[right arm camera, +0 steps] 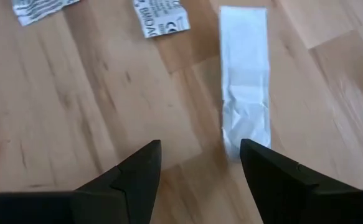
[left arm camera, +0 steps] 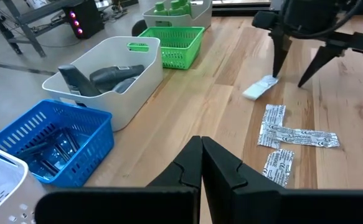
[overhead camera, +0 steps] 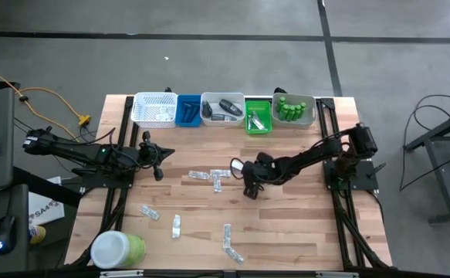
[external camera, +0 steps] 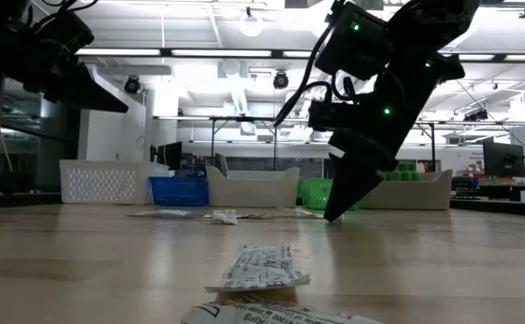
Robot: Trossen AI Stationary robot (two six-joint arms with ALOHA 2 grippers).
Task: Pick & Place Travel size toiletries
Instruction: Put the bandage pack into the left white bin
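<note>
I am at the reach-in step of a pick: my right fingers hang spread apart, holding nothing, low over the middle of the counter. Just ahead of them lies a white sachet, flat on the wood, with one fingertip right beside its near end and the other off to the side. In the high view my right gripper sits just right of a small cluster of sachets at mid-counter. More sachets lie scattered nearer the front edge, so I judge most of the sorting is yet to be done.

My left fingers are clenched together with nothing between them, parked at the left side of the counter, pointing across toward its middle.

Along the far edge stand the white basket, blue basket, a grey bin with dark oval pieces, the green basket and a bin of green bottles.

Next, as I read it, I need to shift sideways so the sachet lies between both fingertips, go down to the wood, and close. It is thin and flat, so I expect it may slide rather than lift.
</note>
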